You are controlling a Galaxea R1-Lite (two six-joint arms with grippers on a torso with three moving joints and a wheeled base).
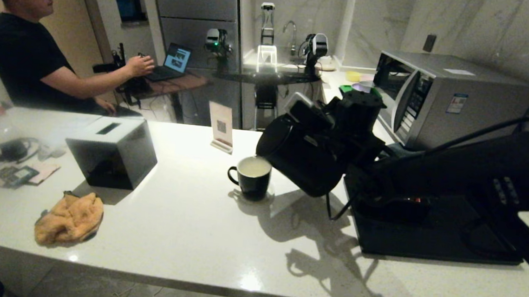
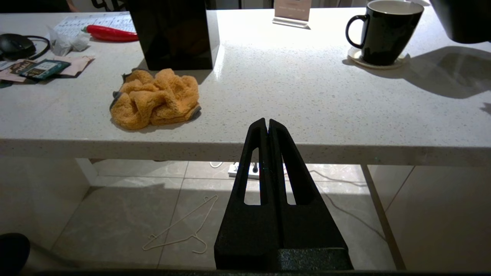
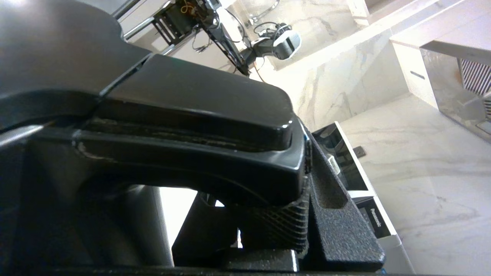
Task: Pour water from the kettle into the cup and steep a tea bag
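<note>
Right gripper (image 1: 336, 125) right of frame centre in the head view, clamped on the kettle's handle (image 3: 199, 153); right wrist view shows the handle pinched against the ribbed finger pad (image 3: 284, 226), so it's closed on it; kettle (image 1: 303, 158) lifted off the counter and tipped toward frame left, spout end just over the cup's rim; cup (image 1: 252, 176) sits centre frame on a pale coaster (image 2: 378, 61), handle pointing frame left, pale liquid (image 1: 254, 167) visible inside; can't make out a stream between spout and cup; black tray (image 1: 435, 235) lies on the counter lower right, under the right arm; microwave (image 1: 444, 100) behind it, upper right; small card stand (image 1: 221, 127) just behind the cup; black box (image 1: 113, 149) left of centre, orange cloth (image 1: 69, 218) in front of it at lower left; person at a laptop (image 1: 172, 63) upper left; left gripper (image 2: 267, 126) parked below the counter's near edge in the left wrist view, fingers pressed together, holding nothing; white counter (image 1: 185, 217) under it all.
</note>
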